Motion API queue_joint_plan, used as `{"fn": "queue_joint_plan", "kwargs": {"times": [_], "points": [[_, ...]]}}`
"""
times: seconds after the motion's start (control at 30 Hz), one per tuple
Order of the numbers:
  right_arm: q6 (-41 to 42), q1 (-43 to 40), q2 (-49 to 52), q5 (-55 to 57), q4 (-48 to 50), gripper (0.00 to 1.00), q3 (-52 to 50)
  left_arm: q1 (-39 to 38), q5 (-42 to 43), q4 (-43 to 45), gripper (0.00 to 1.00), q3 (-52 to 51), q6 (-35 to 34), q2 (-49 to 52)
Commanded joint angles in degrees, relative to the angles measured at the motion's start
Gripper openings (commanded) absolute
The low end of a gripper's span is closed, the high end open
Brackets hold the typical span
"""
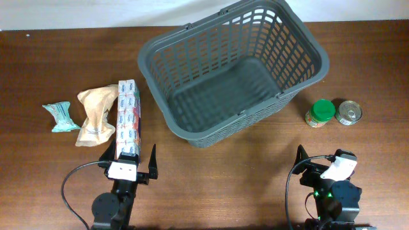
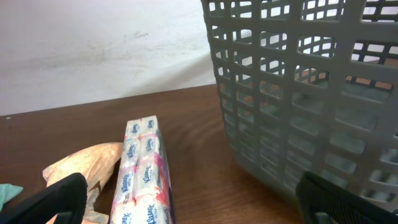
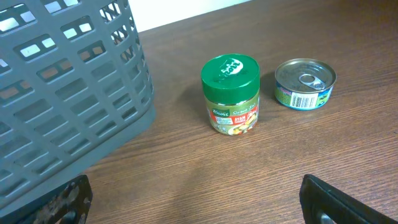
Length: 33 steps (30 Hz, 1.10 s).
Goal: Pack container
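The container, a large dark grey slotted basket (image 1: 233, 67), stands empty at the table's back middle; it also shows in the left wrist view (image 2: 298, 93) and the right wrist view (image 3: 68, 93). A long pack of Kleenex tissues (image 1: 130, 118) lies left of it, also in the left wrist view (image 2: 142, 174). A green-lidded jar (image 1: 320, 113) and a metal tin can (image 1: 349, 112) stand right of the basket, also in the right wrist view as jar (image 3: 231, 93) and can (image 3: 305, 82). My left gripper (image 1: 131, 160) is open and empty just short of the tissue pack. My right gripper (image 1: 323, 161) is open and empty, in front of the jar.
A tan crumpled bag (image 1: 96, 115) and a small teal packet (image 1: 62, 117) lie left of the tissue pack. A white wall runs along the table's far edge.
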Motion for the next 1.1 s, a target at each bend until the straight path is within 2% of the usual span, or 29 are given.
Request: {"fn": "queue_joint_plan", "kwargs": {"times": [0.0,0.77,0.93,1.07], "points": [[-0.11,0.39,-0.61,-0.31,-0.02,0.99,-0.42,-0.2,0.02,-0.02,0.99,-0.39,-0.5,-0.48],[-0.13,0.39,-0.61,-0.31,-0.02,0.99,-0.42,-0.2,0.11,0.0,0.99,-0.39,-0.52,-0.48],[-0.11,0.39,-0.61,-0.31,-0.02,0.99,-0.42,-0.2,0.31,2.43,0.99,-0.39,-0.5,-0.48],[-0.11,0.39,-0.61,-0.31,-0.02,0.99,-0.42,-0.2,4.94,2.21,0.99,0.22,-0.55,-0.48]]}}
